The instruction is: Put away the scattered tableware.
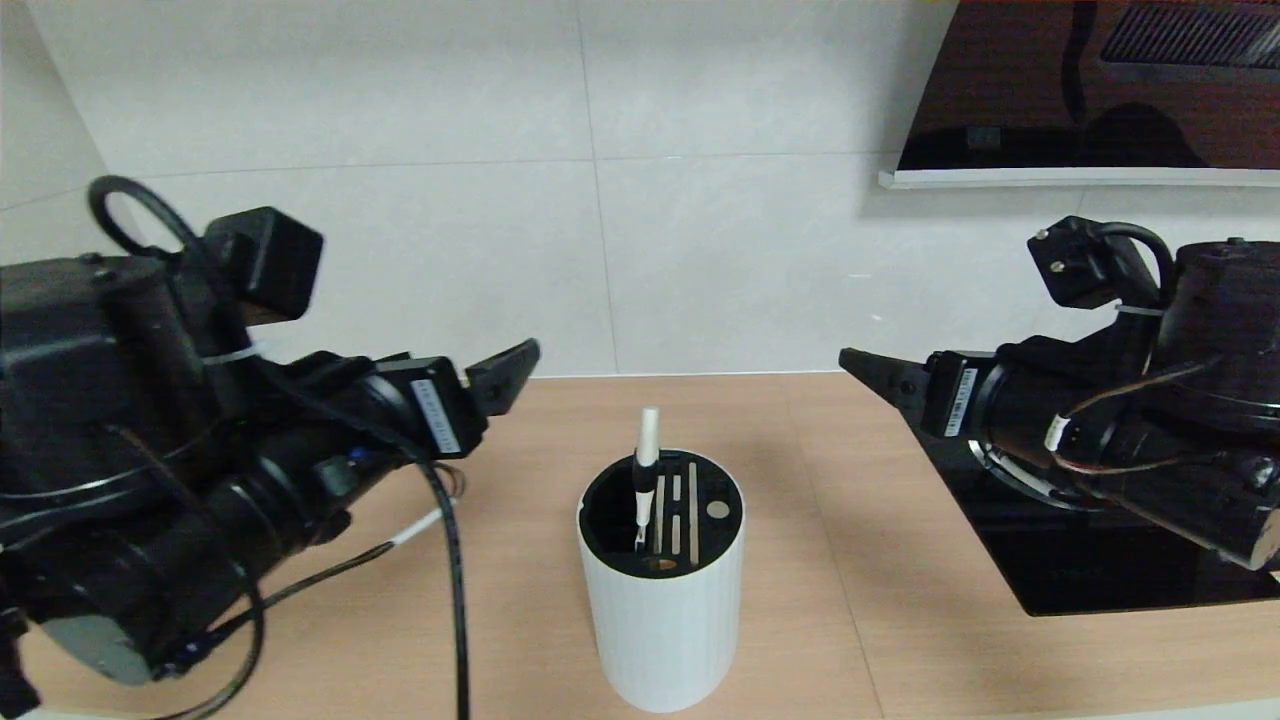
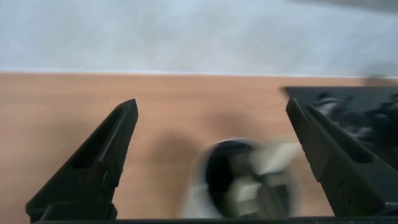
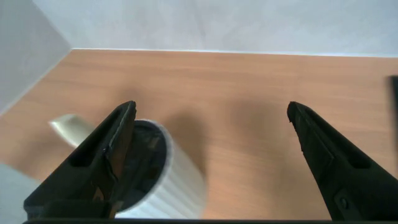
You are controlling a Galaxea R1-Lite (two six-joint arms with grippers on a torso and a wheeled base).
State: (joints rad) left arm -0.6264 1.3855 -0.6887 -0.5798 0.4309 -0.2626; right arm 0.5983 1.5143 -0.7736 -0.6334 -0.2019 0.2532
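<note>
1. Left gripper is hanging wide open and gripping nothing. In head view it is sitting at 10 o'clock of the holder, above the counter.
2. Right gripper is also gaping wide and empty. It is sitting at 2 o'clock of the holder, over the cooktop's near edge.
3. Holder is standing upright on the counter, at 6 o'clock in head view. It is sitting between the grippers and apart from both.
4. Utensil is standing near upright in the holder, on the 9 o'clock side of the top. Its white handle is poking above the rim. Which slot it is sitting in is hard to tell.
5. Judging: the drop-in is looking done, so the step in hand is likely clearing both arms off.
6. Doing it well is meaning moving the left gripper out toward 9 o'clock and the right toward 3 o'clock, both above the handle tip. A low sweep is risking clipping the handle or tipping the holder.
7. Cooktop is lying at 3 o'clock, so the right arm should be avoiding sinking onto the glass.
</note>
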